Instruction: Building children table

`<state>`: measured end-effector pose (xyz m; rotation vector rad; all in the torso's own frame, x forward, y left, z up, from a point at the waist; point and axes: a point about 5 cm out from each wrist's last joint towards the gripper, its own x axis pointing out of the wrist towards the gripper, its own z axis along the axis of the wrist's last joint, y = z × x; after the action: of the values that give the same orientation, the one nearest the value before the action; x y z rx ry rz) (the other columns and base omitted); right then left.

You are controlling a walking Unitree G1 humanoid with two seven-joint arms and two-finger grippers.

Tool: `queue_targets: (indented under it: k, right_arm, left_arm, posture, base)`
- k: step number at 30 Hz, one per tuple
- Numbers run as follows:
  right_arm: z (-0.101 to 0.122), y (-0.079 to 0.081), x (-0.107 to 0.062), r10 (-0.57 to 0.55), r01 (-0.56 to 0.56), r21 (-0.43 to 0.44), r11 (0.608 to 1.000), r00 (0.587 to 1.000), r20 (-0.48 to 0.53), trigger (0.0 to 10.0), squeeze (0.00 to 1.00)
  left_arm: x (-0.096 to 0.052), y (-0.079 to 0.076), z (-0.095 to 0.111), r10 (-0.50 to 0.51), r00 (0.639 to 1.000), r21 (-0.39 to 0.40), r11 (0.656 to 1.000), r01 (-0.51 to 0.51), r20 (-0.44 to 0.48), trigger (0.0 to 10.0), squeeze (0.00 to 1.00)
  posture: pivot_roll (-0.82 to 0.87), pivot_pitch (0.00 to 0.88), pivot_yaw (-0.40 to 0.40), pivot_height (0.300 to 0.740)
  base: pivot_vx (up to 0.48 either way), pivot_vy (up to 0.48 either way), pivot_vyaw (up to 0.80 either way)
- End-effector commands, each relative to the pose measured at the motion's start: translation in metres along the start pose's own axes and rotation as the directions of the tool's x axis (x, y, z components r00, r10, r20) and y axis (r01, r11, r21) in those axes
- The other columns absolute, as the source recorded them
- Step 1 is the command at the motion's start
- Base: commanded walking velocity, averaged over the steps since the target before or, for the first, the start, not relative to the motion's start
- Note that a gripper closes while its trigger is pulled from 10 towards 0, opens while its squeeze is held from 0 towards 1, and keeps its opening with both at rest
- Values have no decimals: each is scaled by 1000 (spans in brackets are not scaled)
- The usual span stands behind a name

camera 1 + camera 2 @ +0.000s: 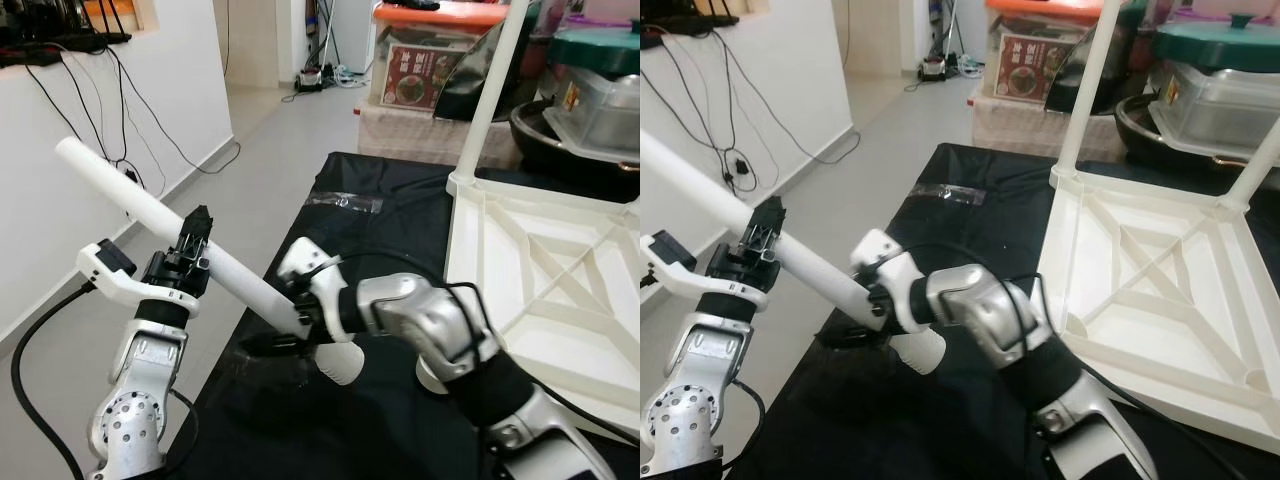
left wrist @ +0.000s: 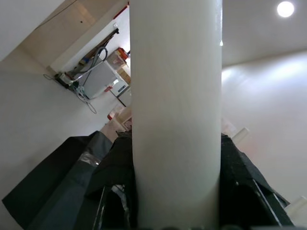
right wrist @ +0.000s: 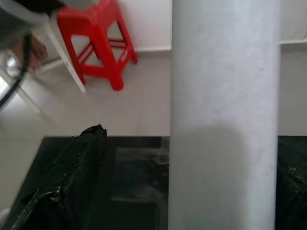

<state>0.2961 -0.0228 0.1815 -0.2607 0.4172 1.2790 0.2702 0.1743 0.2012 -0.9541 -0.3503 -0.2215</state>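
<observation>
A long white table leg (image 1: 130, 195) slants over the left edge of the black cloth (image 1: 385, 235), its upper end toward the wall and its lower end (image 1: 340, 365) near the cloth. My left gripper (image 1: 193, 243) is shut on its middle. My right gripper (image 1: 300, 305) is open around it lower down, and the leg (image 3: 223, 115) runs past a black finger (image 3: 72, 167) in the right wrist view. The white tabletop (image 1: 540, 260) lies upside down at the right, ribs up. A fitted leg (image 1: 495, 85) stands upright in its far left corner.
Storage boxes (image 1: 425, 55) and a lidded pot (image 1: 600, 90) crowd the floor behind the tabletop. A small clear bag (image 1: 345, 203) lies on the cloth's far part. Cables (image 1: 150, 120) hang down the left wall. A red stool (image 3: 100, 43) stands on the tiled floor.
</observation>
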Motion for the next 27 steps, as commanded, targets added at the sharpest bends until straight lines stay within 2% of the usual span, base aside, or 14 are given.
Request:
queue_targets:
  k: [1, 3, 4, 5, 6, 8, 9, 15, 19, 20, 22, 23, 27]
  right_arm:
    - [-3, 1, 16, -24, 23, -22, 1000, 998, -50, 10000, 0]
    - [-3, 1, 16, -24, 23, -22, 1000, 998, -50, 10000, 0]
    - [-6, 3, 29, -40, 35, -52, 998, 996, -82, 10000, 0]
    - [-6, 3, 29, -40, 35, -52, 998, 996, -82, 10000, 0]
    - [-11, 4, 41, -52, 44, -71, 996, 993, -108, 2353, 0]
    - [-11, 4, 41, -52, 44, -71, 996, 993, -108, 2353, 0]
    - [-17, 5, 48, -64, 52, -97, 994, 990, -129, 0, 0]
    - [-31, 3, 51, -93, 76, -106, 991, 982, -166, 0, 0]
    - [-38, -3, 43, -127, 113, -86, 990, 977, -172, 0, 0]
    - [-38, -5, 41, -135, 124, -76, 989, 977, -168, 0, 0]
    - [-38, -6, 40, -139, 129, -69, 989, 976, -165, 0, 0]
    - [-38, -9, 39, -145, 137, -61, 989, 976, -160, 0, 0]
    - [-38, -10, 36, -147, 141, -49, 989, 977, -153, 0, 0]
  left_arm:
    - [0, -2, -4, -15, 1000, 7, 1000, 15, -17, 0, 0]
    - [0, -2, -4, -15, 1000, 7, 1000, 15, -17, 0, 0]
    - [0, -1, -7, -14, 1000, 9, 1000, 14, -27, 0, 0]
    - [0, -1, -7, -14, 1000, 9, 1000, 14, -27, 0, 0]
    - [1, -2, -11, -15, 999, 12, 1000, 15, -35, 0, 0]
    - [1, -2, -11, -15, 999, 12, 1000, 15, -35, 0, 0]
    - [2, -3, -13, -17, 999, 14, 1000, 17, -40, 0, 0]
    - [1, -5, -14, -19, 999, 27, 999, 21, -49, 0, 0]
    - [1, 0, -18, 19, 996, 54, 998, -14, -84, 0, 0]
    - [1, 2, -20, 27, 995, 84, 996, -19, -98, 10000, 0]
    - [1, 2, -22, 31, 994, 106, 994, -20, -107, 10000, 0]
    - [1, 0, -22, 8, 994, 95, 995, 2, -105, 10000, 1000]
    - [1, 0, -21, -4, 996, 97, 995, 12, -86, 10000, 1000]
  posture:
    - [-24, 0, -12, 740]
    - [-24, 0, -12, 740]
    - [-22, 0, -17, 740]
    - [-22, 0, -17, 740]
    - [-7, 0, -30, 740]
    - [-7, 0, -30, 740]
    - [2, 0, -37, 740]
    - [0, 0, -43, 740]
    - [-5, 0, -43, 740]
    - [-4, 0, -44, 740]
    - [-4, 0, -44, 740]
    - [-3, 0, -45, 740]
    - [-2, 0, -47, 740]
  base:
    - [0, 0, 0]
    - [0, 0, 0]
    - [0, 0, 0]
    - [0, 0, 0]
    - [0, 0, 0]
    - [0, 0, 0]
    - [0, 0, 0]
    - [0, 0, 0]
    - [0, 0, 0]
    - [0, 0, 0]
    - [0, 0, 0]
    - [0, 0, 0]
    - [0, 0, 0]
